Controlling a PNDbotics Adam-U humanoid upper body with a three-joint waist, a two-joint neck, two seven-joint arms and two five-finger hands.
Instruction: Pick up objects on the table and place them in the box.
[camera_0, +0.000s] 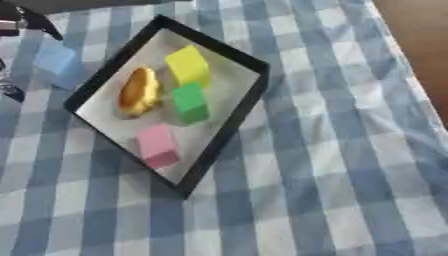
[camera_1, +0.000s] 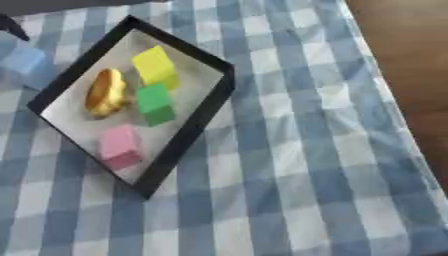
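Note:
A shallow box with a black rim (camera_0: 229, 129) and a pale floor lies askew on the checked cloth. Inside it are a yellow block (camera_0: 189, 66), a green block (camera_0: 190, 102), a pink block (camera_0: 157, 144) and a rounded orange-yellow object (camera_0: 138, 91). A light blue block (camera_0: 59, 64) stands on the cloth just outside the box's left rim. Dark parts of my left hand (camera_0: 19, 22) show at the upper left edge, above the blue block and apart from it. The rest of that hand is cut off by the edge. My right hand is in no view.
The blue-and-white checked cloth (camera_0: 332, 165) covers the table to the right of and below the box. A brown wooden surface (camera_0: 420, 35) shows past the cloth's right edge. A small dark part (camera_0: 9, 91) sits at the left edge.

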